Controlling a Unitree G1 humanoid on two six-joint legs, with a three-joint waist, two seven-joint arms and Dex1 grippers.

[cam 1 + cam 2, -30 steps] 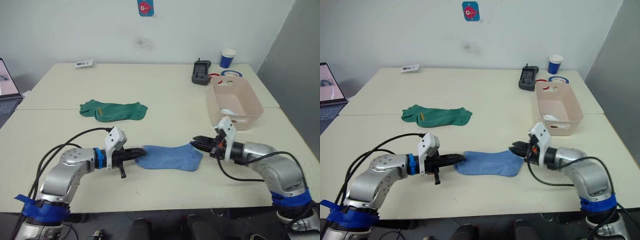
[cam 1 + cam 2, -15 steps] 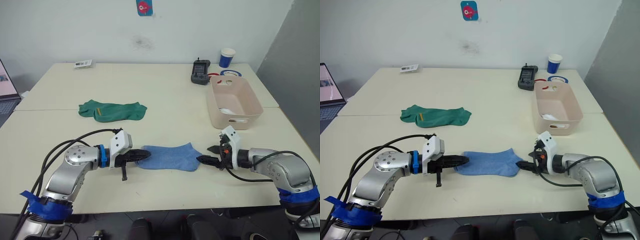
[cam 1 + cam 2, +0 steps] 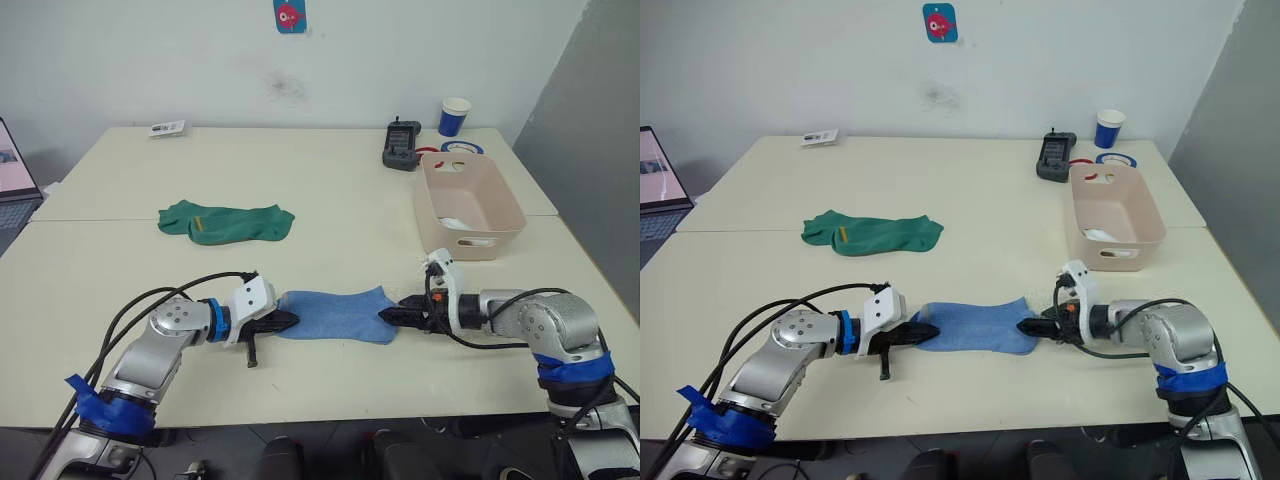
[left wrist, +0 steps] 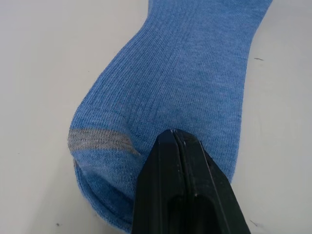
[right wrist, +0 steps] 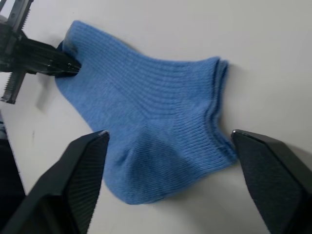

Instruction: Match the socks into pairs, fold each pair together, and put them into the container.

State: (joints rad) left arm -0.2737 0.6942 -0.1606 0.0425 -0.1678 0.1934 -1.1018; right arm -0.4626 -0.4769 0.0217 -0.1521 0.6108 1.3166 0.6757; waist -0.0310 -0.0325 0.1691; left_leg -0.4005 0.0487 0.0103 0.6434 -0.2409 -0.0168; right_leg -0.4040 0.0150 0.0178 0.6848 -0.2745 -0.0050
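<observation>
Left pincer (image 3: pixel 283 322) clamped flat on the toe end of the light blue sock (image 3: pixel 335 314), fingers pressed together over the grey-banded toe. Right pincer (image 3: pixel 388 315) spread wide at the cuff end of the same sock, one finger to each side of the cuff, not yet closed on it. Sock lay flat on the desk (image 3: pixel 330 200), ribbed knit, doubled edges at toe and cuff suggesting the blue pair stacked as one. Judged step: folding the blue pair; next move would call for closing on the cuff and carrying it over toward the toe. Beyond the blue sock, toward the left arm's side, lay the dark green socks (image 3: pixel 227 221) with a small yellow mark. Beyond it on the right arm's side stood the container (image 3: pixel 468 205), something white lying inside.
</observation>
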